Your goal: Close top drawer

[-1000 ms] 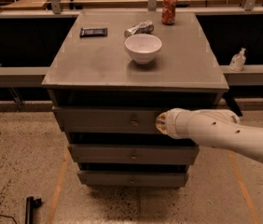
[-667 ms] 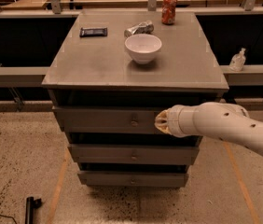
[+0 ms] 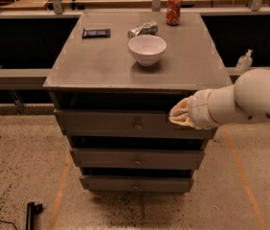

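Observation:
The grey cabinet stands in the middle of the view. Its top drawer is a wide grey front with a small metal knob. The front stands slightly out from the cabinet, with a dark gap above it. My gripper, tan-coloured at the end of the white arm, reaches in from the right. It is at the right part of the top drawer's front, near its upper edge, right of the knob.
On the cabinet top are a white bowl, a red can, a crumpled silver packet and a black bar. Two lower drawers sit below. A bottle stands at the right. A black object lies on the floor.
My arm has lifted and swung, with its elbow now higher at the right. The gripper has shifted slightly right and up along the top drawer's front.

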Tool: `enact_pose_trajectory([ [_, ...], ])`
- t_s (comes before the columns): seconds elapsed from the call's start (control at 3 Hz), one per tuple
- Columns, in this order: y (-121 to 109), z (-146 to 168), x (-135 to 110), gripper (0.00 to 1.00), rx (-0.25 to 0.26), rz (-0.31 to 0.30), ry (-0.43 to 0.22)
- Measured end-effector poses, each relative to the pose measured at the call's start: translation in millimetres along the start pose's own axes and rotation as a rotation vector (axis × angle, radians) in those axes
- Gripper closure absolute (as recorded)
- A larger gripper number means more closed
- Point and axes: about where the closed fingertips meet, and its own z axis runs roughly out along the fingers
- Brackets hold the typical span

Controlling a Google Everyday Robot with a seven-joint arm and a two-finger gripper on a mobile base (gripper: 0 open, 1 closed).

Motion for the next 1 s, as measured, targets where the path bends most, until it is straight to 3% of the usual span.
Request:
enact_pose_trajectory([
  [0.33,-6,-44,-23,1.0,-0.023,0.018,-0.087],
  [0.67,-9,-79,-41,1.0,0.048,0.017,-0.182],
  [1.0,-11,-91,-42,0.82,0.078,0.025,-0.197],
])
